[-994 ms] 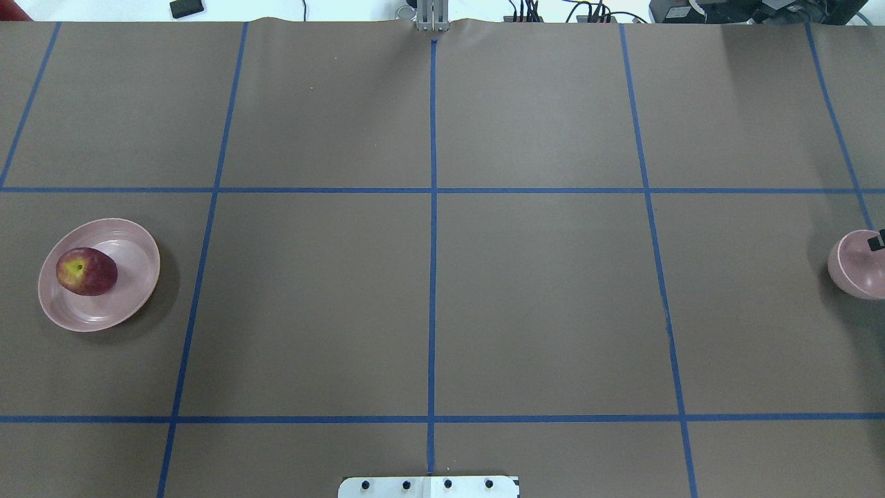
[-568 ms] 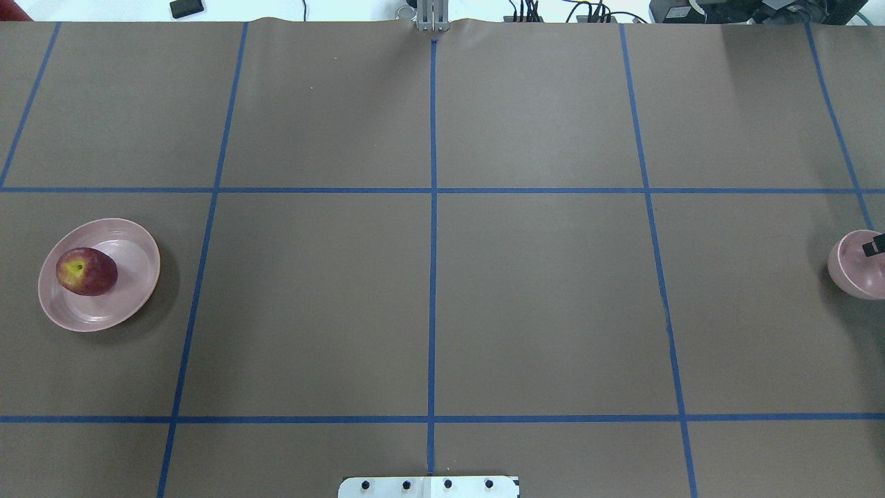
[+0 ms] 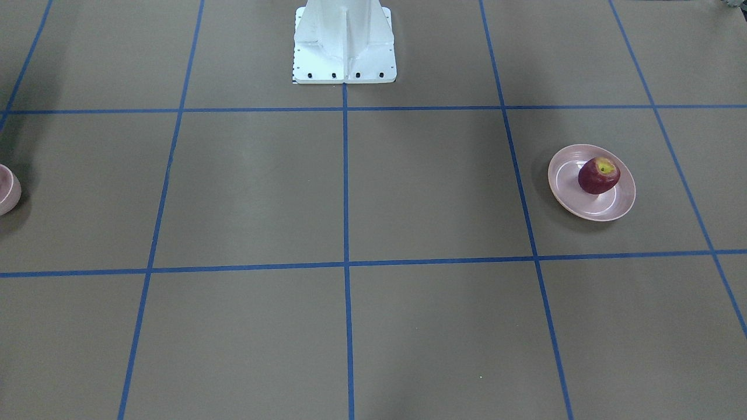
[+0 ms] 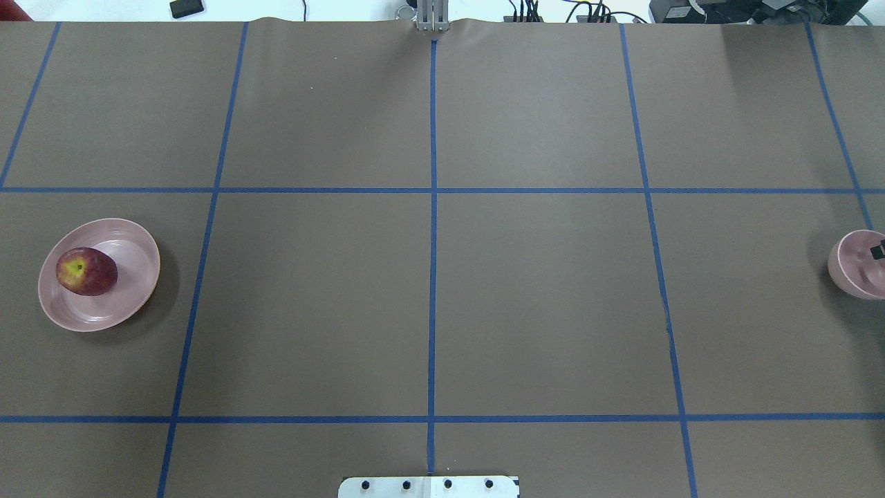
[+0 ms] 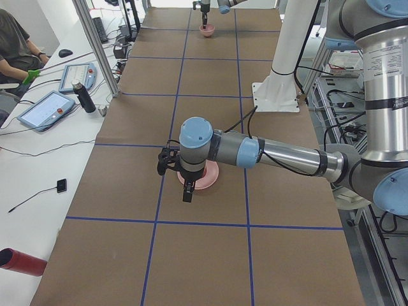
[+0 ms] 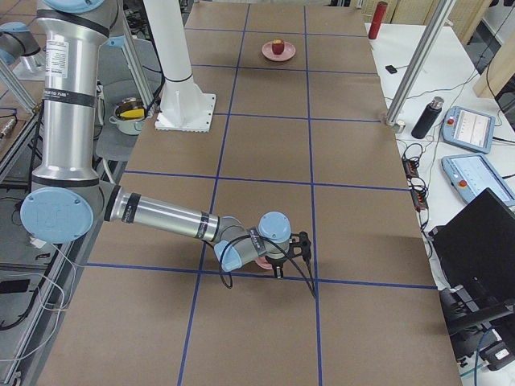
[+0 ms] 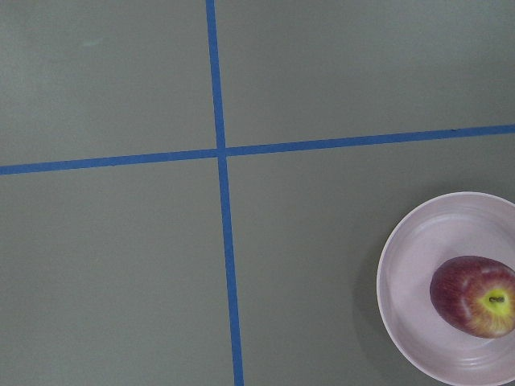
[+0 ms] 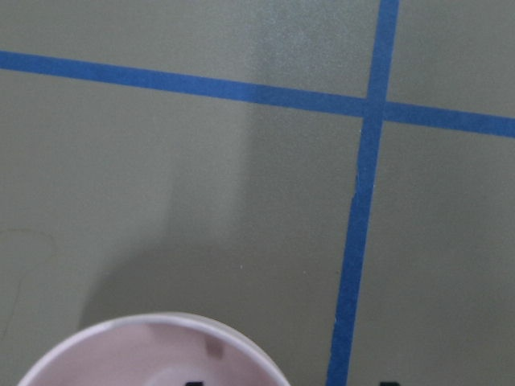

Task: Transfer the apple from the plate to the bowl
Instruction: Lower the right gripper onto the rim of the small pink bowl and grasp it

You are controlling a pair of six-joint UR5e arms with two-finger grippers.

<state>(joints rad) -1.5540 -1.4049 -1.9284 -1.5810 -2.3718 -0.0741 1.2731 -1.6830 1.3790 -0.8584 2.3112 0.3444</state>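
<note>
The dark-red apple (image 4: 86,271) lies on the wide pink plate (image 4: 131,290) at the table's left; both also show in the front view, apple (image 3: 599,175) on plate (image 3: 569,195), and in the left wrist view, apple (image 7: 475,296) on plate (image 7: 410,273). The left gripper (image 5: 187,191) hangs high over the plate; I cannot tell whether it is open or closed. The small pink bowl (image 4: 854,273) sits at the right edge. The right gripper (image 6: 278,269) is down at it with one dark fingertip (image 4: 878,252) showing. In the right wrist view two dark tips stand apart on either side of the bowl's rim (image 8: 153,334).
Blue tape lines divide the brown table into squares. The robot's white base (image 3: 344,41) stands at the near middle edge (image 4: 429,486). Tablets and a bottle (image 5: 83,97) sit on the side bench. A red cylinder (image 5: 19,261) lies beyond the left end.
The right gripper's dark tip in the bowl has shifted slightly towards the near side. The apple, plate and bowl have not moved.
</note>
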